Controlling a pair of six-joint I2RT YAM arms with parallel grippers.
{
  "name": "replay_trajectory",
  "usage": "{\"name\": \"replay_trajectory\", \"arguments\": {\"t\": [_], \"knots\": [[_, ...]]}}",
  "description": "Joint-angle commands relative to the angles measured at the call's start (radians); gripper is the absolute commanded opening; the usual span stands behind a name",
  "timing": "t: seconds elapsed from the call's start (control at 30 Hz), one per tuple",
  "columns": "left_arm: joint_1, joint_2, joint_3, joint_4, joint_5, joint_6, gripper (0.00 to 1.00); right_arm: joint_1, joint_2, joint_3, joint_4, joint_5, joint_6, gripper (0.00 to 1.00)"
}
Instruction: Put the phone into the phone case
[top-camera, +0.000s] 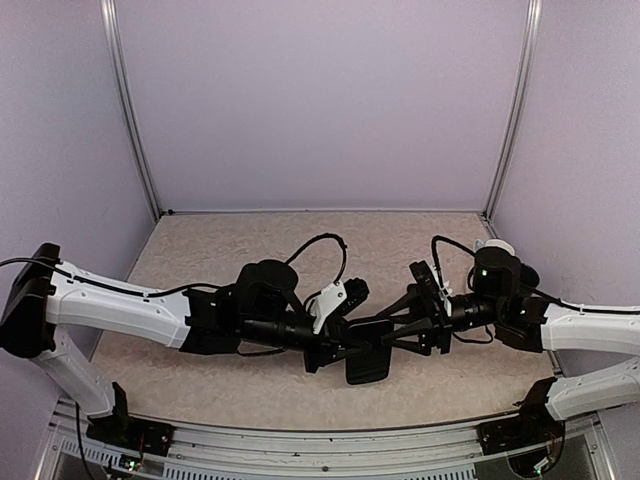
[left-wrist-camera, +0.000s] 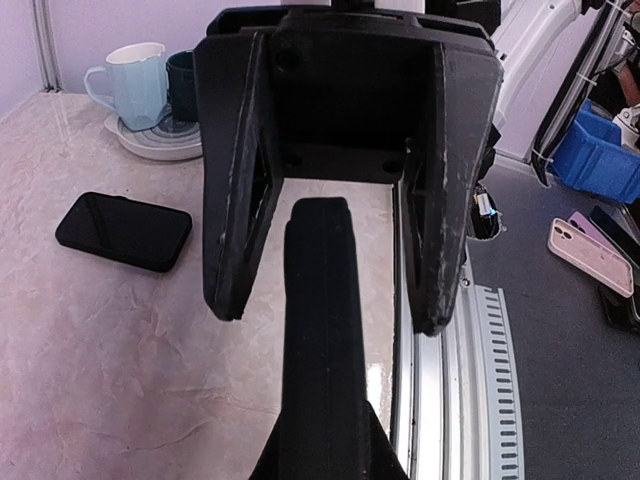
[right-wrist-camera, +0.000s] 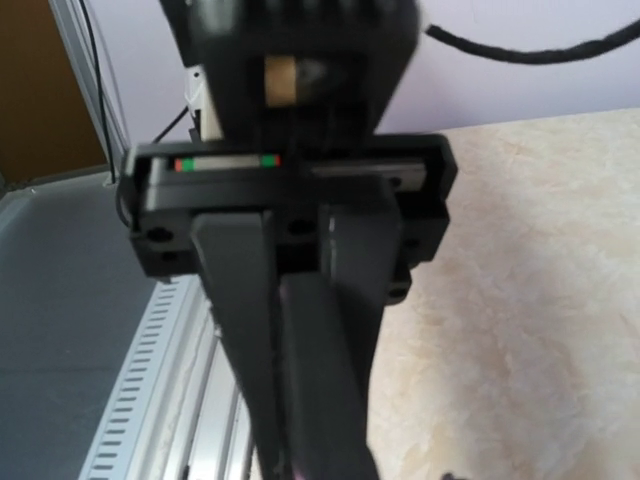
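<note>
L gripper pinches the black phone case, held mid-air btwn both arms; it shows edge-on in L wrist view. R gripper faces it w/ fingers spread either side of the case, not touching. Black phone lies flat on table, well apart from both grippers, near a light-blue mug. R wrist view blurred.

No text, label or number can be read — not in any view; nothing legible.
</note>
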Motion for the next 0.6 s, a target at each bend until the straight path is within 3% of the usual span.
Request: {"name": "replay_trajectory", "arguments": {"t": [0.0, 0.13, 0.3, 0.5, 0.57], "knots": [[-0.006, 0.000, 0.049, 0.074, 0.013, 0.009, 0.00, 0.012, -0.005, 0.024, -0.035, 0.017, -0.037, 0.53], [-0.006, -0.015, 0.051, 0.071, 0.007, 0.023, 0.00, 0.011, -0.002, 0.025, -0.045, 0.018, -0.040, 0.50], [-0.006, 0.006, 0.056, 0.061, 0.012, 0.014, 0.00, 0.012, 0.005, 0.027, -0.016, -0.008, -0.013, 0.03], [-0.007, 0.001, 0.058, 0.066, -0.004, 0.000, 0.00, 0.011, -0.030, 0.015, 0.001, 0.014, 0.003, 0.00], [-0.006, -0.004, 0.043, 0.084, -0.025, -0.012, 0.11, 0.009, -0.069, -0.013, 0.055, 0.028, 0.021, 0.00]]}}
